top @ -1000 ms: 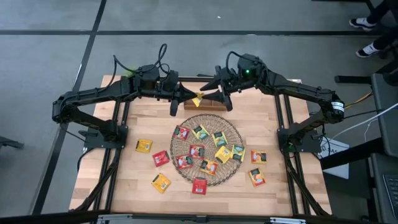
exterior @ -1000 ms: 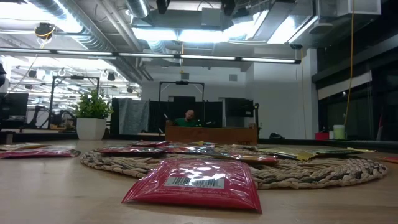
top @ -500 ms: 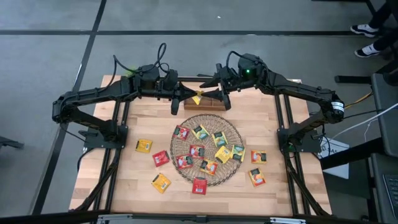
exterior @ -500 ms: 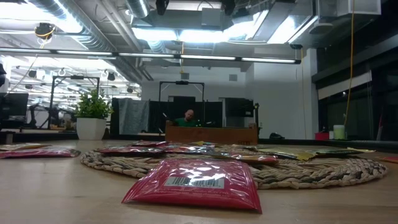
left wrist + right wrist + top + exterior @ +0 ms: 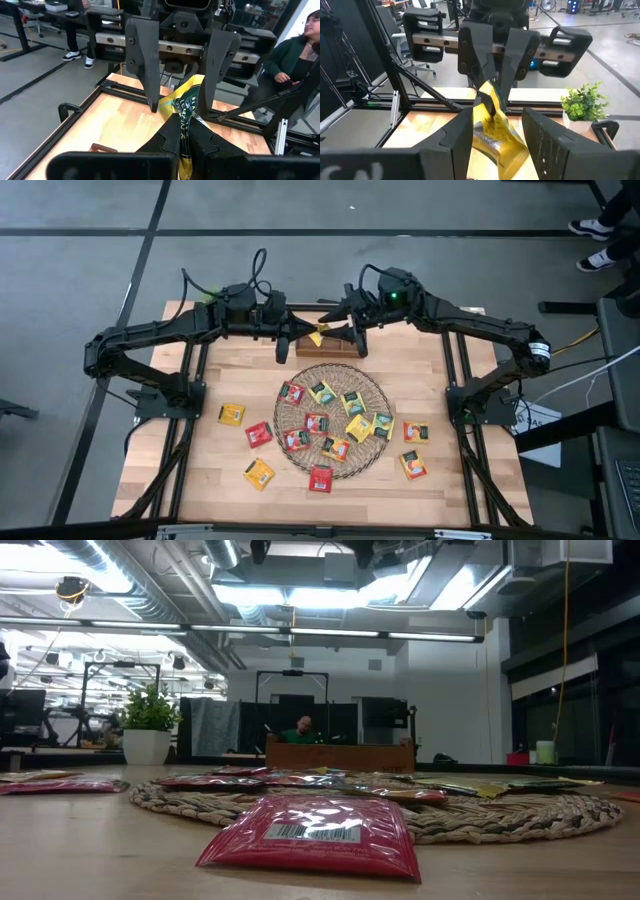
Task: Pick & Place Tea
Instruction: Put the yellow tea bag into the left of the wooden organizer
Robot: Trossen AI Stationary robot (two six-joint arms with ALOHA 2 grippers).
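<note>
Left gripper (image 5: 305, 334) clamps a yellow sachet (image 5: 317, 337) at the table's (image 5: 200, 470) far edge. Right gripper (image 5: 335, 333) part open around it, above the wooden box (image 5: 330, 348).

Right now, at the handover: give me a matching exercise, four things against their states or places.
Things:
1. left claw
2. right claw
3. yellow tea sachet
4. round wicker mat

States or places:
A. open, one finger on each side of the sachet
B. shut on the sachet
C. mid-table, with several sachets lying on it
D. in the air between the two claws, at the far end of the table

Pairs: 1-B, 2-A, 3-D, 4-C
</note>
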